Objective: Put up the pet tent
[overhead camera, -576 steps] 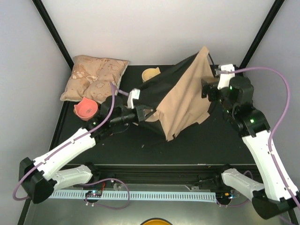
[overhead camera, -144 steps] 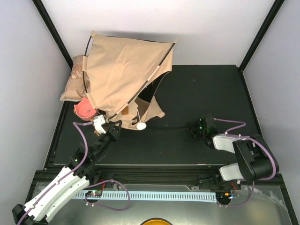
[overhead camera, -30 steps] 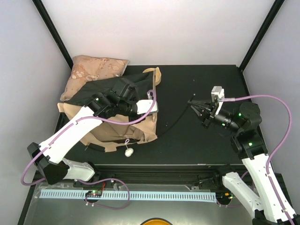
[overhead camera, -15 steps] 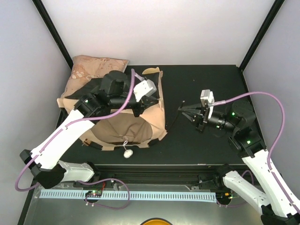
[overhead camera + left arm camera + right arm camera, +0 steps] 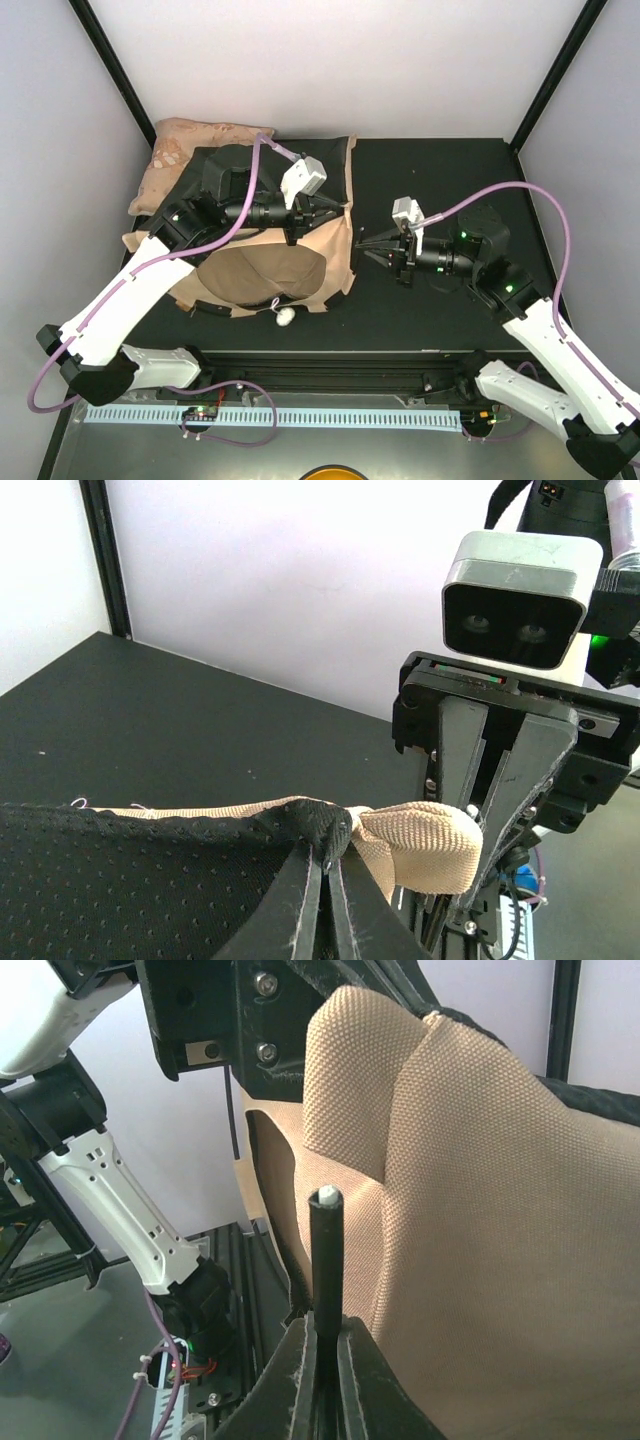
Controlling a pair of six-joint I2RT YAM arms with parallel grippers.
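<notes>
Top external view is showing the pet tent (image 5: 262, 272) opened up on the dark surface (image 5: 450, 180), its right edge held high by the left jaws. It is spreading out behind and to the outer side of the left jaws. Its tan canvas is looking wrinkled, with a darker oval patch in the middle, while its black floor (image 5: 325, 160) is folding over along the far edge. A white ball (image 5: 286, 317) is resting at the tent's near edge, well to the near side of the left jaws. A beige pillow (image 5: 180, 150) is peeking out from under the tent's far corner.

Both sets of jaws are sitting a little apart near the tent's corner nearest the right arm (image 5: 540, 320).

Left wrist view is showing the left jaws pinching together on the dotted black hem (image 5: 120, 880). A short tan webbing loop (image 5: 420, 845) is bulging just past their tips, facing the right jaws.

Right wrist view is showing the right jaws clamping a thin black pole (image 5: 325, 1255), which is sticking out straight between them. Its pale tip is sitting just short of the coarse tan weave ahead.
</notes>
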